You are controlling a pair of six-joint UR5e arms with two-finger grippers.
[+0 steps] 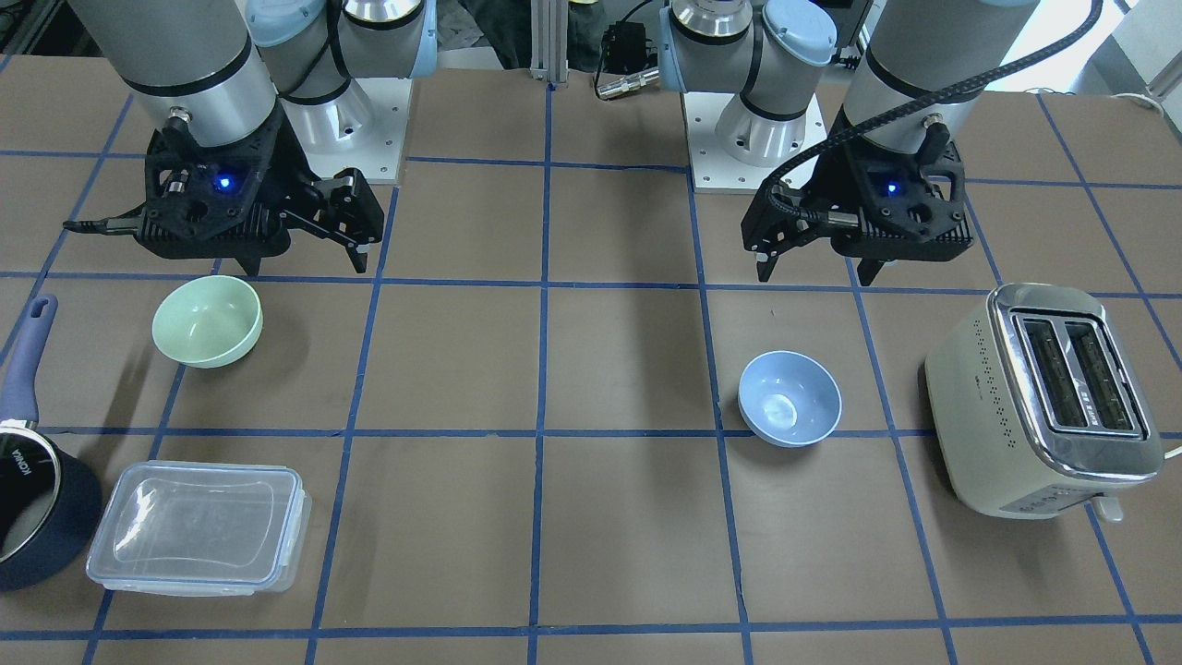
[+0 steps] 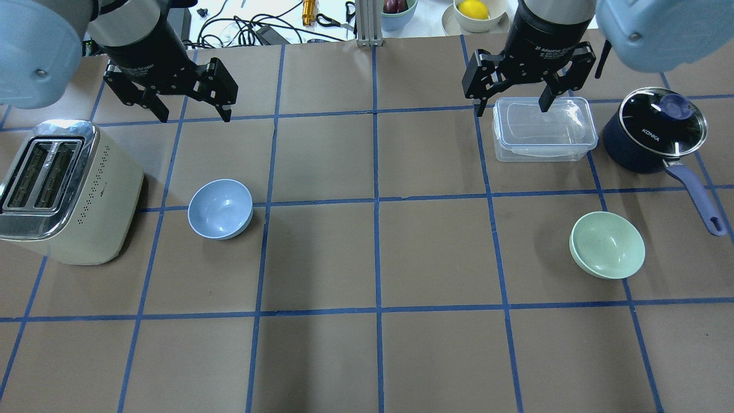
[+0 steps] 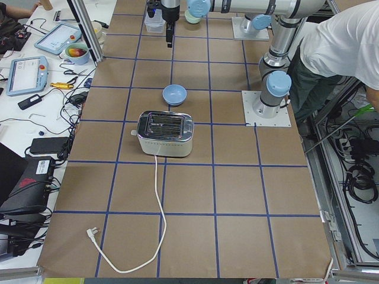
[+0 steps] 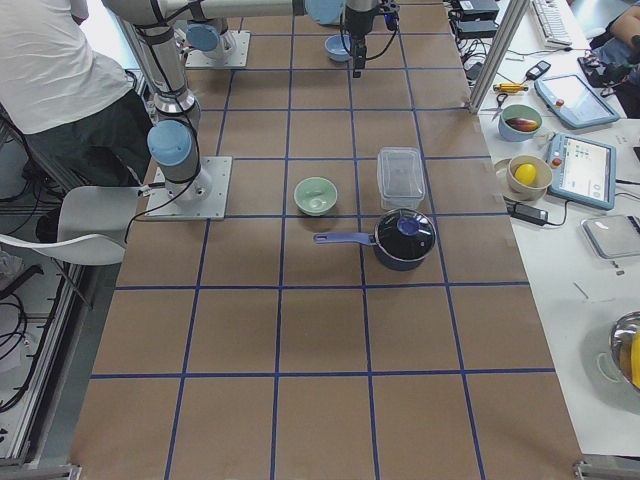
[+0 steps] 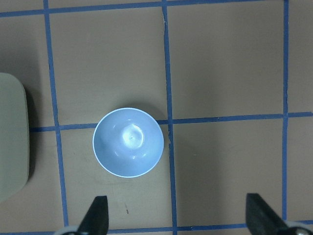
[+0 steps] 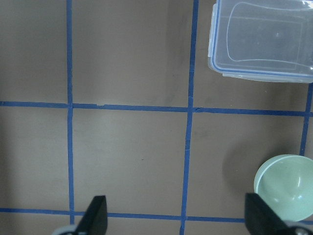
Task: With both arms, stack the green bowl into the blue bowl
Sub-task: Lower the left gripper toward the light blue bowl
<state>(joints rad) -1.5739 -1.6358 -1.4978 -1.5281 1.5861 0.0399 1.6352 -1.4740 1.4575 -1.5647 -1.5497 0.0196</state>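
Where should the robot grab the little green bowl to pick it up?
The small round pale mint-green glossy bowl sits upright and empty, mouth up. It is best gripped by its thin rim from straight above, with one jaw inside and one outside. Its curved wall would likely slip from a side pinch. The open right gripper is the nearer one.

Silver-grey arms [image 1: 175, 46], light-blue joint caps [image 1: 799, 32], black jaws, blue LEDs [image 1: 223, 183], braided black cable [image 1: 1016, 60].
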